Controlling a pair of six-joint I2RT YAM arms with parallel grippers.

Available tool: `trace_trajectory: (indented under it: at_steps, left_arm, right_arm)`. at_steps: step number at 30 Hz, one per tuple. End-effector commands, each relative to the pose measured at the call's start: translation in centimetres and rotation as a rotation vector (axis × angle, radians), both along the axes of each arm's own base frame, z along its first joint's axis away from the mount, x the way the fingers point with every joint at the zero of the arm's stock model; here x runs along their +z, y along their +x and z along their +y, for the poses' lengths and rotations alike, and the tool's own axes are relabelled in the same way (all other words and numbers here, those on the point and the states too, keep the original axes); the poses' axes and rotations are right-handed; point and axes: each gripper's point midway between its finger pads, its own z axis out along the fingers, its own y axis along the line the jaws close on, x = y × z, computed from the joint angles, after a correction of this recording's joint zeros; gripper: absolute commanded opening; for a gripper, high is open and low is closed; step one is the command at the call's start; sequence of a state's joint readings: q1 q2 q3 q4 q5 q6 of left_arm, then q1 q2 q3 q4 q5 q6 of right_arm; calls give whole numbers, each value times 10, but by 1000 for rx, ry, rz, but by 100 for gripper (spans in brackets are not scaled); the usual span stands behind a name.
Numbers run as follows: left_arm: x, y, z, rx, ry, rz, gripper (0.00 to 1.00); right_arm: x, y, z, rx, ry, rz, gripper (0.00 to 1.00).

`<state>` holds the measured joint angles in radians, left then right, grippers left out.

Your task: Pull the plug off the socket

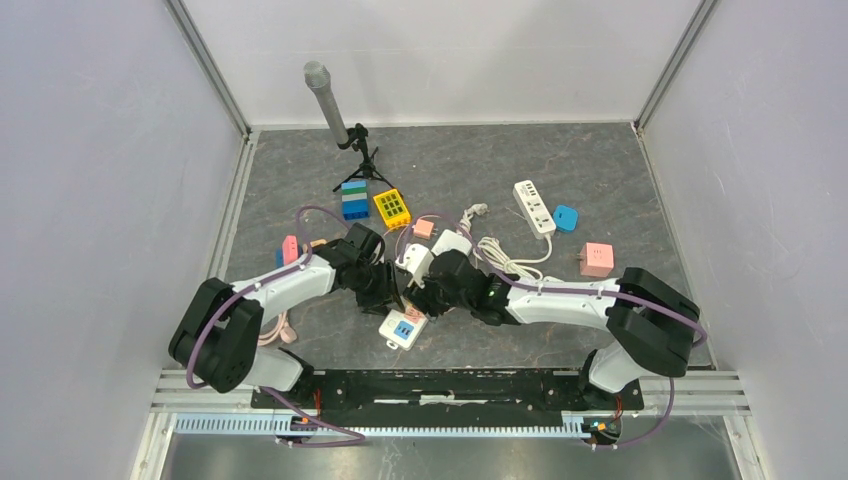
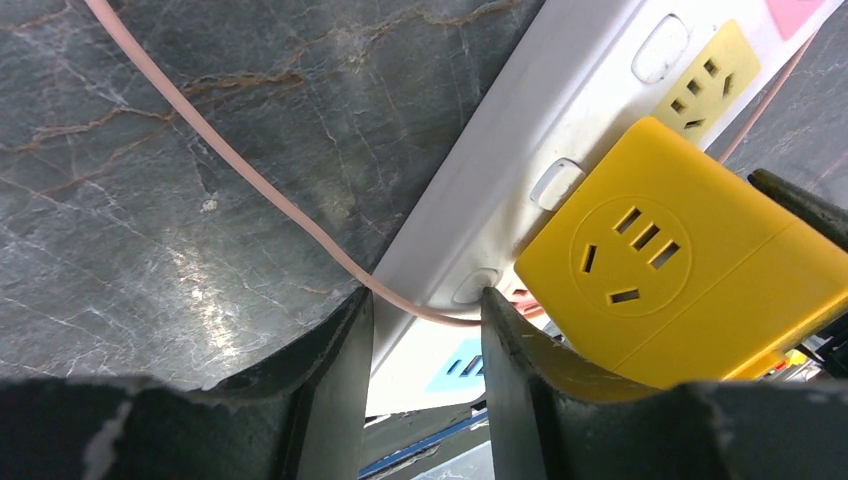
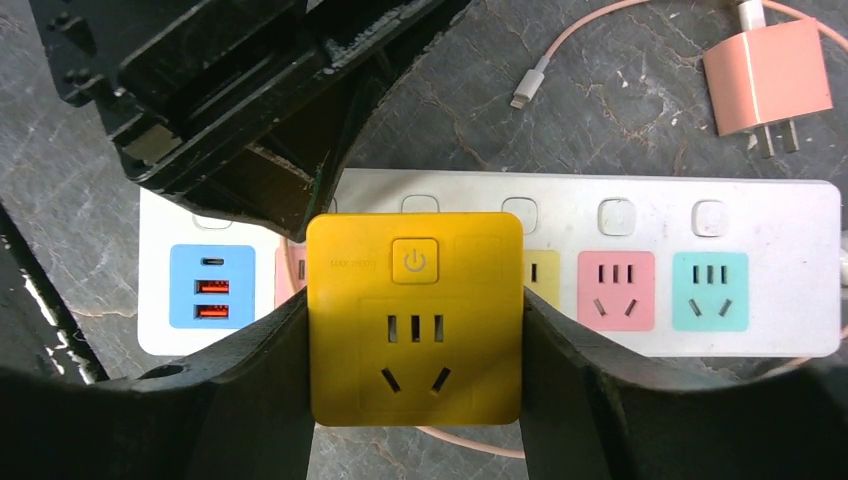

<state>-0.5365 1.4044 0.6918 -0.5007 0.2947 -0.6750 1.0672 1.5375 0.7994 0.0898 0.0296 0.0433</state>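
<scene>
Top view first: both arms are bunched together mid-table (image 1: 600,180), over the white power strip (image 1: 403,328). The left tool (image 1: 388,292) and right tool (image 1: 425,297) sit so close together that whatever's between them is buried from up here.

Left wrist view: now we get the yellow plug (image 2: 660,270), a chunky cube adapter. It's sitting on the strip's face, and as far as we can see it's flush. The left tool's fingers are a bit apart, with the strip's edge and a thin pink cable (image 2: 230,160) showing in the gap. Whether it's clamping the strip, pressing it down or just parked there, we can't tell.

Right wrist view: this is the clear one. The right tool is pinching the yellow plug, one finger flat against each side. The plug is seated in the row between the blue USB end and the pink and teal sockets.

Our read is that the grab is done and the strip is maybe braced, but the actual pull hasn't happened. The plug looks fully in, so the whole extraction is left to do.
</scene>
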Motion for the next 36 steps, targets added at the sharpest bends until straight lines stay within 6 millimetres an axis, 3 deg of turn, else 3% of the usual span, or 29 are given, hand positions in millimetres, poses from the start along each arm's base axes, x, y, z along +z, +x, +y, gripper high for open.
trace_trajectory:
  at_steps: [1,7,14,21,26,30,36]
  left_arm:
    - [-35,-16,48,46,258,66,48]
    - [-36,-16,51,46,277,66,48]
    - [-36,-14,51,38,282,58,47]
    - [-33,-12,50,34,277,43,47]
    - [-34,-12,51,29,281,44,47]
    - [-32,-10,50,26,277,36,47]
    - [-19,-2,42,24,236,0,47]
  right_arm:
    - [50,-5,37,78,88,-118,0]
    - [79,6,36,56,258,-25,0]
    - [46,3,42,73,63,-36,0]
    - [74,19,41,41,125,-38,0]
    - [67,8,43,66,138,5,0]
    - [80,14,44,44,149,-25,0]
    - [112,33,16,-85,160,-91,0]
